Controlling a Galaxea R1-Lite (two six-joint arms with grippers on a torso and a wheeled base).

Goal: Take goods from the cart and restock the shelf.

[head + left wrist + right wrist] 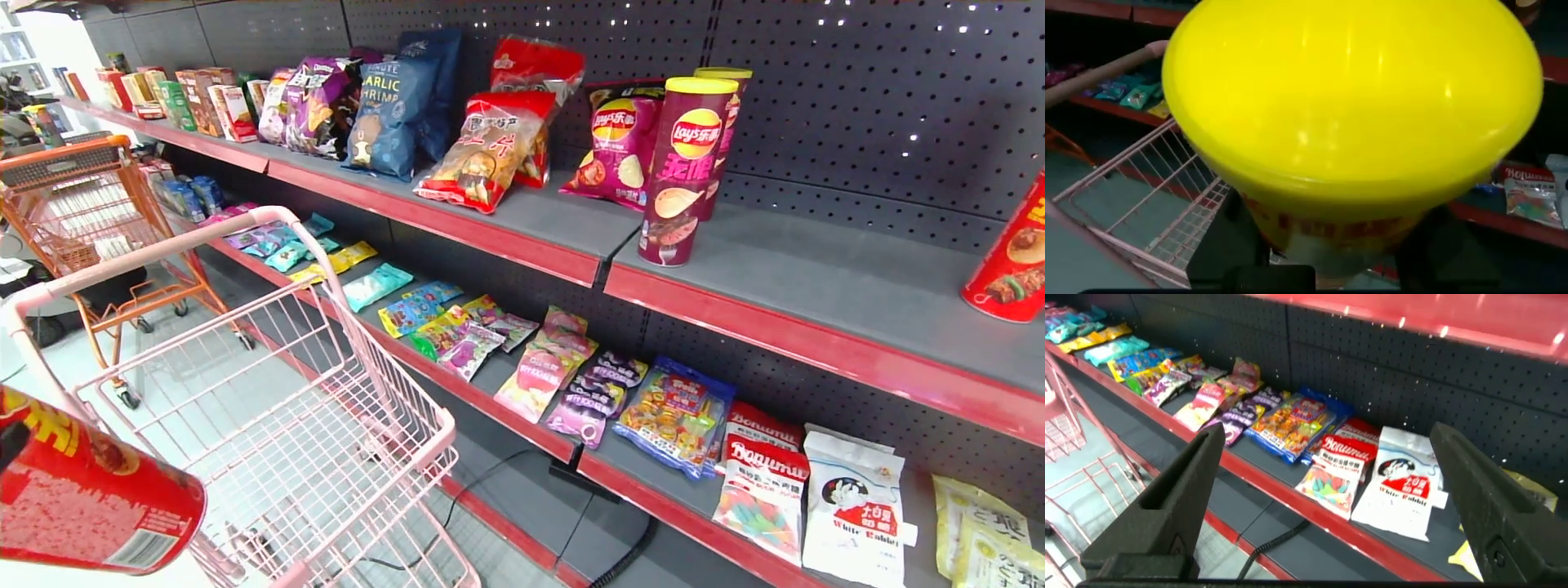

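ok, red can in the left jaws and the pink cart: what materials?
Red can: glossy printed body, probably paperboard; yellow lid looks smooth plastic, soft highlights. Pink cart: thin wire grid, likely painted metal.

Two carts (326, 384), two red cans (90, 498), two purple cans (686, 171)

This is a shop aisle. Long red-edged shelves (816, 269) backed by grey pegboard (857, 98) carry rows of chip bags (490, 151), cans (686, 171) and candy packets (539, 380). A pink cart (163, 249) and an orange cart (73, 204) stand in front of them.
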